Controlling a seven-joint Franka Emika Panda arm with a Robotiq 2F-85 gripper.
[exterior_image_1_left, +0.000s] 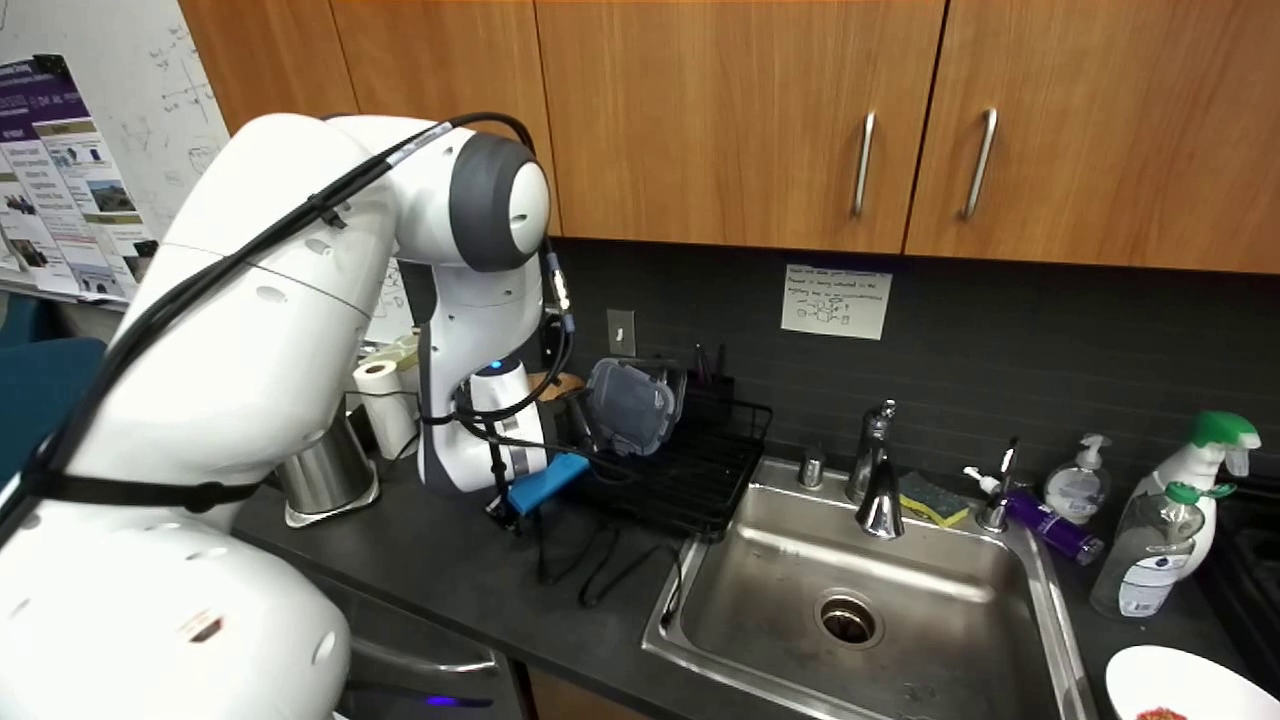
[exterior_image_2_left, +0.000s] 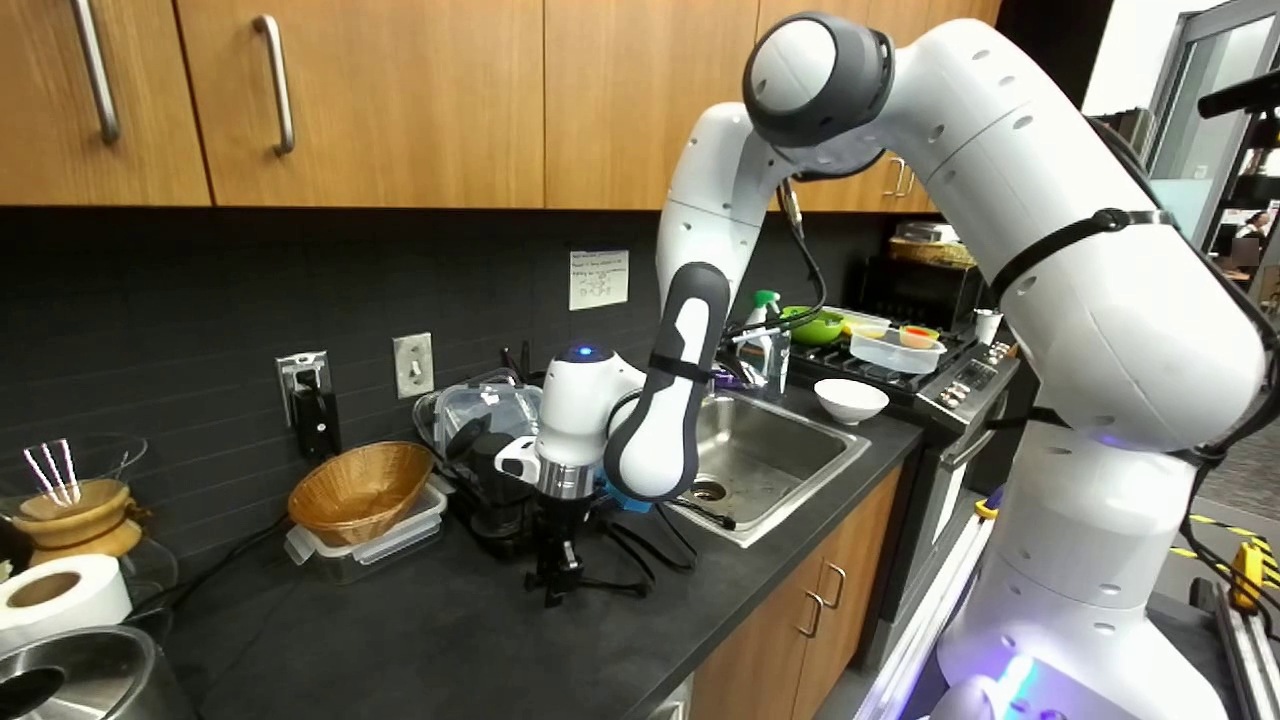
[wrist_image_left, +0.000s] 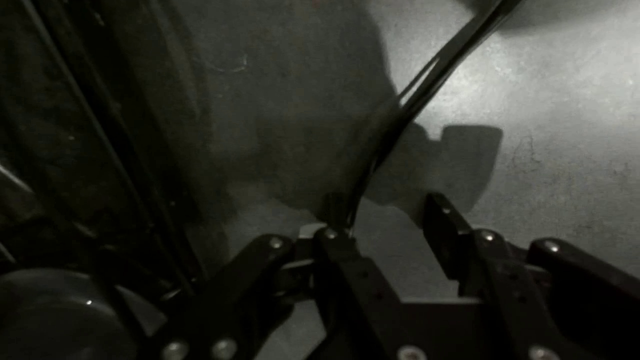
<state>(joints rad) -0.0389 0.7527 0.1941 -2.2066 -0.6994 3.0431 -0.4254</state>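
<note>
One handwritten note (exterior_image_1_left: 836, 301), illegible, pincer (wrist_image_left: 384, 211) beside cable (wrist_image_left: 412, 107)

Black cord (wrist_image_left: 419, 102): dark and slim, with a pale glint along one edge; strands run close together, with a narrow light gap between them above and right of the centre of the wrist view.
Run in the wrist view: slants from the top edge, right of centre, and curves down to the lower middle, where it drops out of sight.
Slack bends (exterior_image_1_left: 622, 573): in an exterior view, loose curves on the dark countertop (exterior_image_1_left: 450, 560) at the lower middle of the frame.
Visible end (exterior_image_2_left: 725, 521): in an exterior view, lower half, right of centre, at the lower-left edge of the sink (exterior_image_2_left: 775, 465).
Single cord or several: cannot be told.
</note>
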